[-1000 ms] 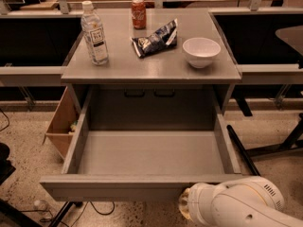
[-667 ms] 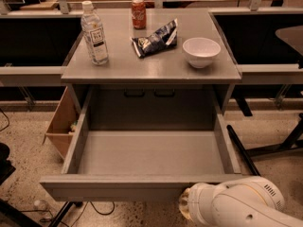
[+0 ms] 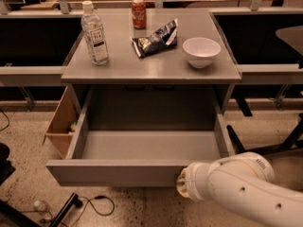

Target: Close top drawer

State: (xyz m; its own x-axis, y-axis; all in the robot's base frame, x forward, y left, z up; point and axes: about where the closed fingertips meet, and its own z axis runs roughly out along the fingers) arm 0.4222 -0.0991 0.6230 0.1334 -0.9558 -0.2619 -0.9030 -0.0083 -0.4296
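Top drawer: wide, deep grey drawer box with plain flat front panel (image 3: 113, 172), lower centre of frame, pulled far out of the cabinet toward the camera; grey floor and side walls open to view.
Cabinet: grey metal unit with flat grey top (image 3: 151, 67), centre of frame, above and behind the drawer.
Gripper: at lower right of centre (image 3: 182, 183), right up against the right part of the drawer's front panel; contact likely but not certain; whether spread or closed, and whether anything is held, not discernible here.
Arm: thick white rounded robot arm (image 3: 246, 190), entering from the lower right corner, ending at the gripper.
Bottle: clear plastic water bottle with white cap (image 3: 94, 34), upright, left side of the top.
Can: red soda can (image 3: 138, 14), upright, rear centre of the top.
Bag: crumpled dark blue snack bag (image 3: 156, 39), lying flat between can and bowl.
Bowl: white round bowl (image 3: 201, 51), upright, right side of the top, just beside the bag.
Box: brown cardboard box (image 3: 61, 122), on the floor, left of the drawer.
Floor: speckled beige floor (image 3: 23, 141); black cable (image 3: 94, 202) below the drawer, lower left.
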